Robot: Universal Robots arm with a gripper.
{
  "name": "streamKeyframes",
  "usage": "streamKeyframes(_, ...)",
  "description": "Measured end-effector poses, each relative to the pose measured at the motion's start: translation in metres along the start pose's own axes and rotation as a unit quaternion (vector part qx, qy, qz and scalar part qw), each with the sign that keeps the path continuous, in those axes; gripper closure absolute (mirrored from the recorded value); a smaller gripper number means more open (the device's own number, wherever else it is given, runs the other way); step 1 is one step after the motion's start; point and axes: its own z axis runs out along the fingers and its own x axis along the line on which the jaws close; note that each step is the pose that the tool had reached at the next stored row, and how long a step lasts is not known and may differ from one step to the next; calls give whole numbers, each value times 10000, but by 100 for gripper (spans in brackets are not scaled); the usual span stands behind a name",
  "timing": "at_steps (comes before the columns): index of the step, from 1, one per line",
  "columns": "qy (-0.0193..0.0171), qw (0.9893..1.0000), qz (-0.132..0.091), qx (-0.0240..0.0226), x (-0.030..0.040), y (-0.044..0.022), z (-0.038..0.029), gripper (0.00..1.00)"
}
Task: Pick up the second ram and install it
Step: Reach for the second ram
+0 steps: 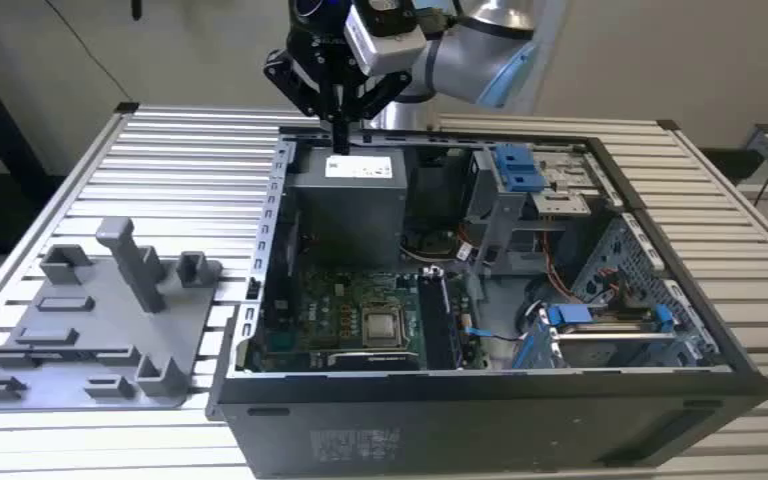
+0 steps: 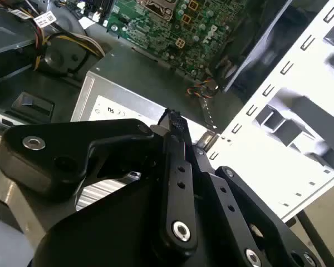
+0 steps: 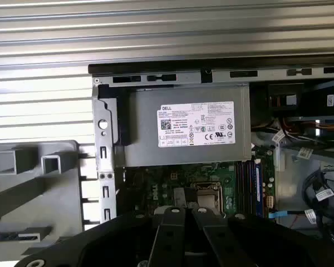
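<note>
My gripper (image 1: pixel 340 138) hangs shut, with nothing visible between its fingers, above the far rim of the open computer case (image 1: pixel 491 385), just over the grey power supply (image 1: pixel 351 200). In both wrist views the black fingers (image 2: pixel 172 167) (image 3: pixel 178 222) lie pressed together. The memory slots (image 1: pixel 440 320) (image 3: pixel 247 186) appear as narrow dark strips beside the processor socket (image 1: pixel 384 325). I cannot pick out the second ram: seen edge-on, the slots do not reveal whether a stick sits in them.
A grey plastic tray (image 1: pixel 91 340) with upright pegs lies on the slatted table at the exterior view's left of the case. Blue drive brackets (image 1: pixel 518 165) and loose cables (image 1: pixel 558 290) fill the case's other half. The case walls stand well above the motherboard (image 1: pixel 331 300).
</note>
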Motion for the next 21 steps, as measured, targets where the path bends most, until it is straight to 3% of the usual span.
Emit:
streamKeyframes(13, 0, 10000, 0, 1, 6, 0, -1, 89)
streamKeyframes(21, 0, 10000, 0, 0, 123, -9, -3, 89)
